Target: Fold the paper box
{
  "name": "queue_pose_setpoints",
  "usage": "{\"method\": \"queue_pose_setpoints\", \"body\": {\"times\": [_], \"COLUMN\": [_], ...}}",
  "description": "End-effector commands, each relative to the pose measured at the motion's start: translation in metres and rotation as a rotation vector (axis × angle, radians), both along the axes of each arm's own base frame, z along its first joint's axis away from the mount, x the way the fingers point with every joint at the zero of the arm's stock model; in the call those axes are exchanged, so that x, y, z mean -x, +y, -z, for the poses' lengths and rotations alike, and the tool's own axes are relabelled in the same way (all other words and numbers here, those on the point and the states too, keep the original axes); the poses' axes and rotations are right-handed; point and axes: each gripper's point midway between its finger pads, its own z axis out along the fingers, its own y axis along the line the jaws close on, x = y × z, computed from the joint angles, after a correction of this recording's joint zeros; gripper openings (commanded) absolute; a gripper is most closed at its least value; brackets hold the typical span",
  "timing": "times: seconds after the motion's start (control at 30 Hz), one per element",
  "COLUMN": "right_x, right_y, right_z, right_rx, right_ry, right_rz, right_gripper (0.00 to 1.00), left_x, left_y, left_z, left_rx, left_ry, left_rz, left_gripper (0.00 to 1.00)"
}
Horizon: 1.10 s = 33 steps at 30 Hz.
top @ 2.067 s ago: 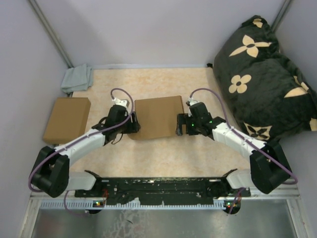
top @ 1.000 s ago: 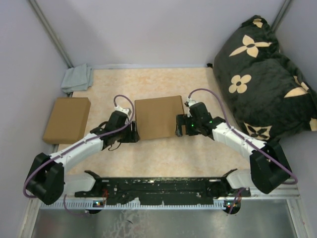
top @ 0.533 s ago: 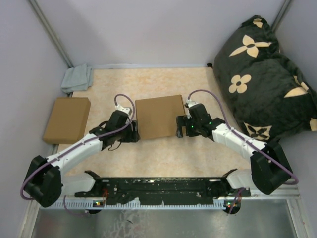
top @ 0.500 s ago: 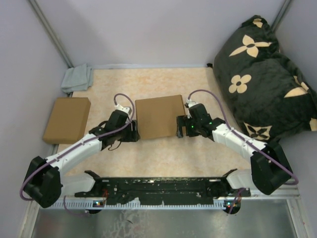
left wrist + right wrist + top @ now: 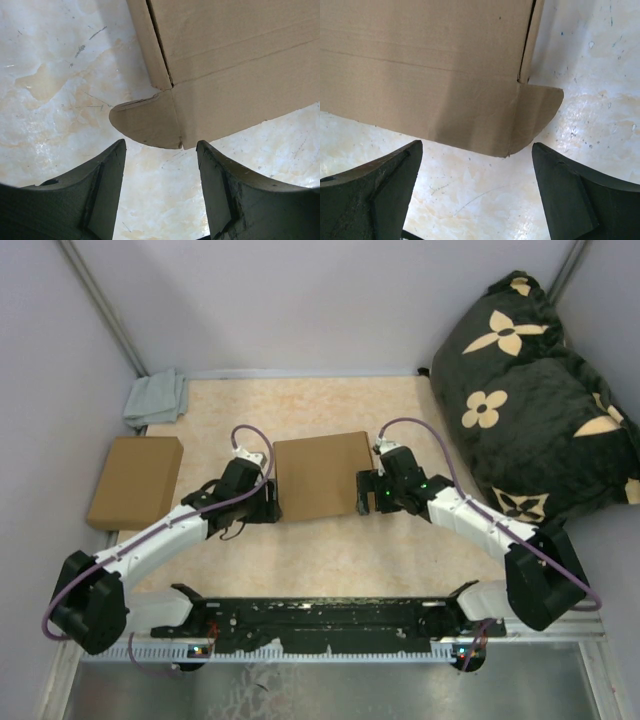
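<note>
The left gripper (image 5: 268, 503) sits spread at the left edge of the paper box (image 5: 320, 476), mid-frame in the overhead view, with a rounded corner tab (image 5: 145, 122) just above the gap between its fingers. The right gripper (image 5: 364, 492), spread wider, faces the box's right edge, where a matching tab (image 5: 535, 112) shows. The box lies flat on the beige table (image 5: 330, 550), with a plain brown box (image 5: 135, 480) at far left.

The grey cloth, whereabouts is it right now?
In the top view, the grey cloth lies at the far left corner of the table, just beyond the plain brown box.
</note>
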Motion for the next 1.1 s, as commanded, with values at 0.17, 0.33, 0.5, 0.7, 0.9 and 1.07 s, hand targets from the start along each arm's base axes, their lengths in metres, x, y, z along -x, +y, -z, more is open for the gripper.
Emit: {"method": "queue_pose_setpoints", "body": {"times": [0.17,0.33,0.5,0.7,0.9,1.07], "right_x": [-0.026,-0.029,-0.03,-0.028,-0.028,-0.03], "right_y": [0.006,0.012,0.019,0.022,0.02,0.023], "right_z": [-0.019,-0.018,-0.012,-0.012,-0.015,-0.014], "right_rx": [0.02,0.008,-0.005,-0.013,-0.01,-0.018], "right_ry": [-0.084,-0.08,-0.06,-0.055,-0.064,-0.061], "right_rz": [0.013,-0.006,-0.033,-0.048,-0.045,-0.048], "right_gripper": [0.91,0.91,0.9,0.88,0.88,0.88], "left_x": [-0.013,-0.016,-0.017,-0.015,-0.011,-0.009], "left_y": [-0.016,-0.023,-0.03,-0.04,-0.034,-0.031], "left_z": [0.002,0.0,-0.002,0.001,0.011,0.013], "left_rx": [0.012,0.039,0.069,0.108,0.08,0.074], "left_ry": [-0.032,-0.052,-0.067,-0.059,-0.041,-0.043], "left_rz": [0.06,0.083,0.108,0.152,0.146,0.137], "left_gripper": [0.66,0.66,0.66,0.65,0.65,0.65]}}
